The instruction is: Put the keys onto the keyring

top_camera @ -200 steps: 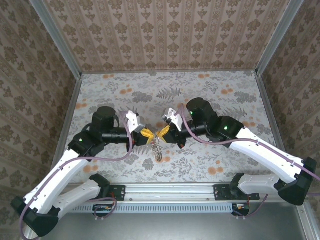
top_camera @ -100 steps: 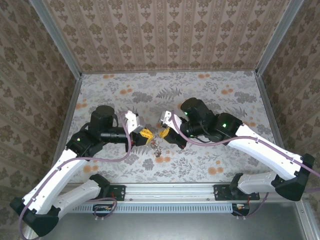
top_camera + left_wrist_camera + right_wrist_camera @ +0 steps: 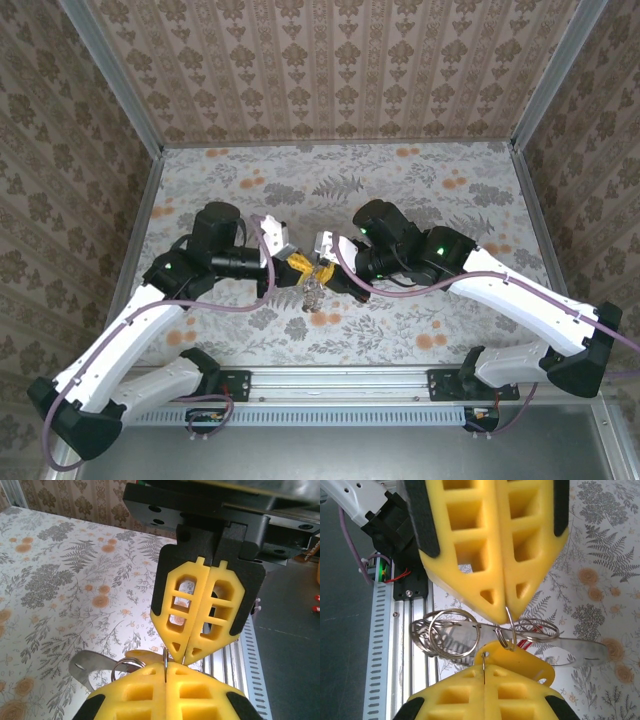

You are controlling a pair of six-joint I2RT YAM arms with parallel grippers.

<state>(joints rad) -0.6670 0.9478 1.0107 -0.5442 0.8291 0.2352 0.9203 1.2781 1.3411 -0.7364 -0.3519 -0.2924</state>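
- The keyring (image 3: 440, 632), a bunch of thin silver wire split rings, hung in the air between the two claws. It was above the flower-patterned bench (image 3: 420, 190), near the bench's front middle.
- A flat silver key (image 3: 572, 652) with a yellow plastic head (image 3: 517, 661) dangled among the rings. A small red piece (image 3: 522, 643) showed just behind the head. Whether the key was already threaded on a ring could not be told.
- The left claw (image 3: 506, 614), with yellow latticed fingers, was closed tight, its tip pinching one strand of ring wire.
- The right claw (image 3: 484, 672), of the same yellow make, was also closed, with a thin strand of ring wire running into the seam between its fingers. The two tips sat almost touching, point to point.
- The bundle looked light and loose, so it would likely swing and turn at any nudge.
- The ring wire looked stiff, springy and slick. A pinch across one strand seemed apt to let it slide or twist.
- The surest hold on the key seemed to be flat across its yellow head. For a ring, the best place looked close beside the split, so the coil could be pried open.
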